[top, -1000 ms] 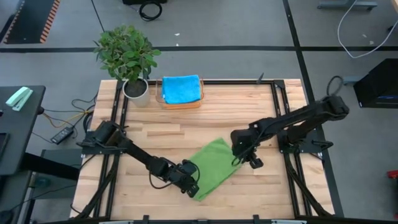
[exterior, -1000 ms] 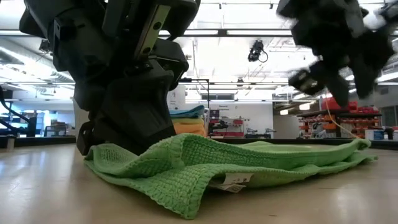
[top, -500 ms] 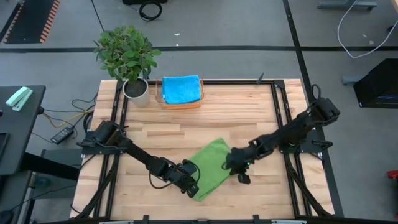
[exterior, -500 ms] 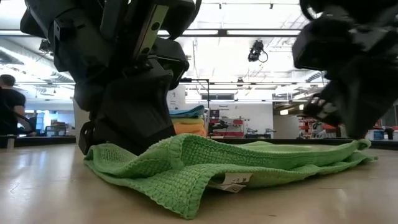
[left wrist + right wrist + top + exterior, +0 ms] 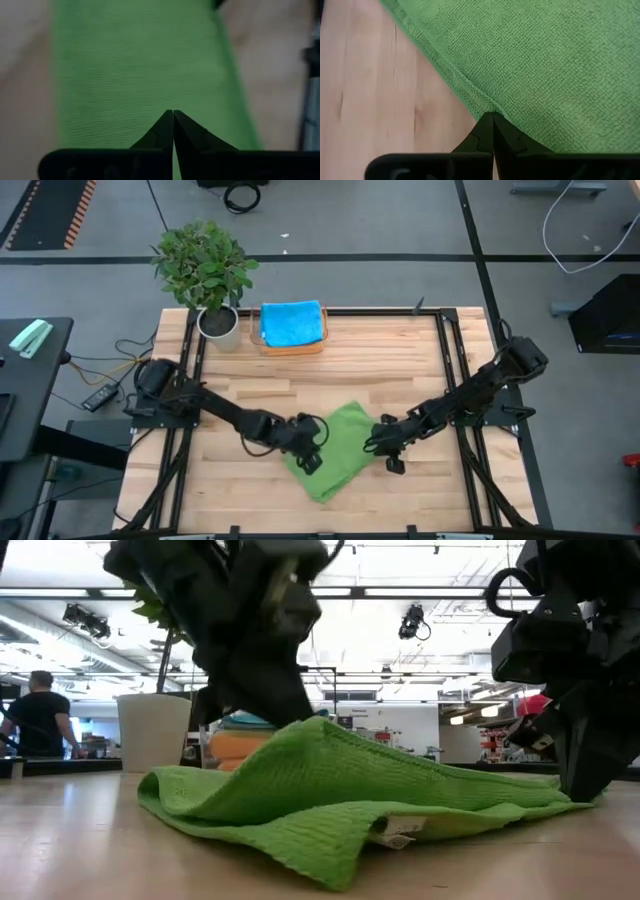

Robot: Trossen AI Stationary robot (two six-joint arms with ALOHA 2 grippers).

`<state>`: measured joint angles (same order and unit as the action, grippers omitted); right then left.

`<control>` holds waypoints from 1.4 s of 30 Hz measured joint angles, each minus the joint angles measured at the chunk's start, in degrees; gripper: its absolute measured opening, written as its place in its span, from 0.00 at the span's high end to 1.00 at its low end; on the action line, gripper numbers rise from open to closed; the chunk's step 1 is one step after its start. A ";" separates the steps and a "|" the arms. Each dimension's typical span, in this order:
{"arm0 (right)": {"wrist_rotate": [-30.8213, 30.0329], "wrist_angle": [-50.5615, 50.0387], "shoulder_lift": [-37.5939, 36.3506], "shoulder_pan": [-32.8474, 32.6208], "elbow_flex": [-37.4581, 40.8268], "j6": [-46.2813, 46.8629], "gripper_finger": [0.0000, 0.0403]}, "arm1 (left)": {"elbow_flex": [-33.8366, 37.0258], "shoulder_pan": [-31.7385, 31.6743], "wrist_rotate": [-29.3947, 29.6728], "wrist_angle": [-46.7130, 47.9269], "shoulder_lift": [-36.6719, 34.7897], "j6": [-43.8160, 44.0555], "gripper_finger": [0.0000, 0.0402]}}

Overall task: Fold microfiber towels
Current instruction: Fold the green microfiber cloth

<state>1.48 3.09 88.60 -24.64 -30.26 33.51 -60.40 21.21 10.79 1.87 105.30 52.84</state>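
From above, the green towel point(image 5: 335, 450) lies on the wooden table point(image 5: 400, 360), with a potted plant point(image 5: 205, 275) and a blue towel point(image 5: 291, 323) on a tray point(image 5: 292, 348) at the far edge. The left gripper point(image 5: 312, 452) pinches the towel's left part; it has carried it inward since a second ago. The right gripper point(image 5: 378, 442), previously raised, now clamps the right edge.

Low view: the towel humps up beneath the left gripper point(image 5: 265, 690); a person point(image 5: 40, 720) stands behind.

Both wrist views show fingers point(image 5: 172, 132) point(image 5: 492, 135) together on green cloth.

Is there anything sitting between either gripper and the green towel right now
No, nothing visible is in the way. The left gripper is shut on the green towel at its left side, lifting it, and the right gripper is shut on the towel's right edge.
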 joint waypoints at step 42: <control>0.11 10.21 20.99 -5.20 -20.81 8.96 0.99 | -0.11 5.73 4.55 9.63 0.23 3.11 0.97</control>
<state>1.59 13.29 109.58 -29.84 -51.07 42.47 -60.51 26.94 15.35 11.50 105.52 55.95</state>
